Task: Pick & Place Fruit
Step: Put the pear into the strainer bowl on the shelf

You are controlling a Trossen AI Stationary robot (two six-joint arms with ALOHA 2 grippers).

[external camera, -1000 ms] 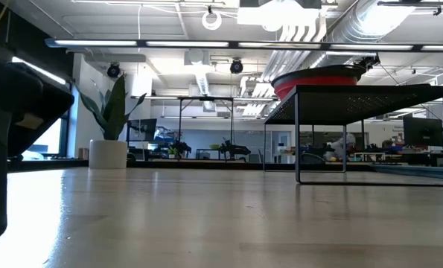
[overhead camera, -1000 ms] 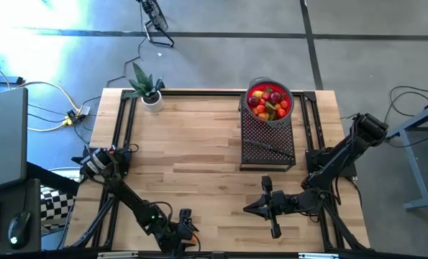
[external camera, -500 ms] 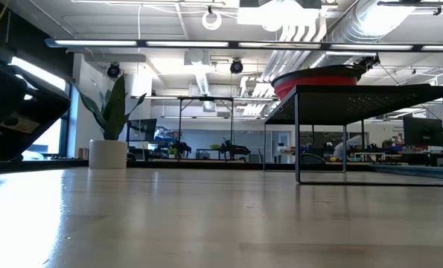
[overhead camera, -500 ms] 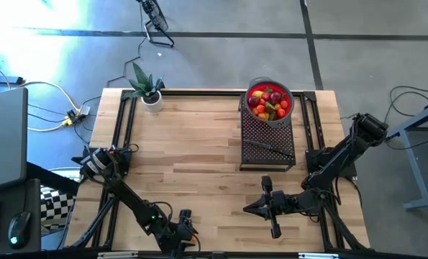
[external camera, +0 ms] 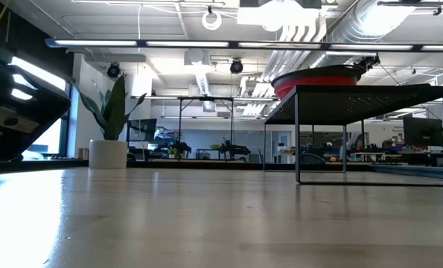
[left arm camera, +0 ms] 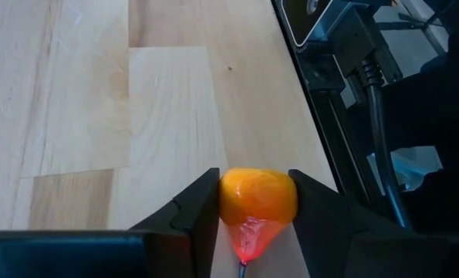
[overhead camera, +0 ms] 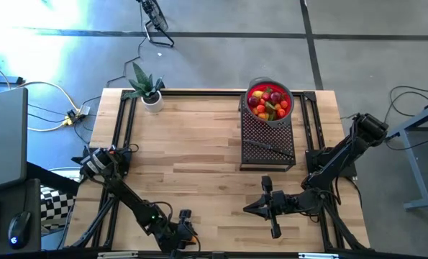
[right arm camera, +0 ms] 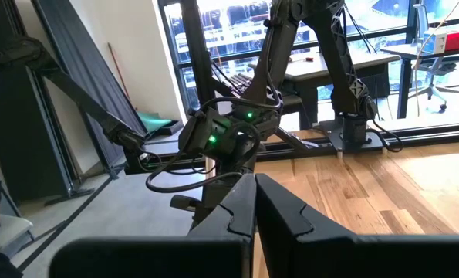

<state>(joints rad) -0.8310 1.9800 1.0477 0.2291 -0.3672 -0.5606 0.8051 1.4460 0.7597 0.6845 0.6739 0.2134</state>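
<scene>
An orange toy fruit (left arm camera: 258,197) sits between the two fingers of my left gripper (left arm camera: 254,185), which is shut on it at the table's near edge, left of the middle (overhead camera: 187,229). Several more fruits, red, orange, yellow and green, fill the red bowl (overhead camera: 288,108), which stands on the far end of a black mesh rack (overhead camera: 267,133). My right gripper (overhead camera: 251,208) hangs shut and level above the near right of the table, pointing toward the left arm, with nothing in it (right arm camera: 254,197). My left gripper pinches the orange fruit between its two fingers, one finger on each of the fruit's two opposite sides (left arm camera: 289,193). The fingers slant downward toward the table's near edge. Whether the fruit rests on the wood or is lifted off it does not show.
A potted spiky plant (overhead camera: 147,90) stands at the far left corner. A dark-handled knife (overhead camera: 267,147) lies on the mesh rack. Black frame rails and cables (left arm camera: 352,69) run along the table's edge close to the left gripper. Bare wood (overhead camera: 192,144) spreads across the middle.
In the low view the dark bulk of my left gripper at the picture's left edge has shrunk and drawn up out of the lower part of the picture. Both arms otherwise keep their places.
</scene>
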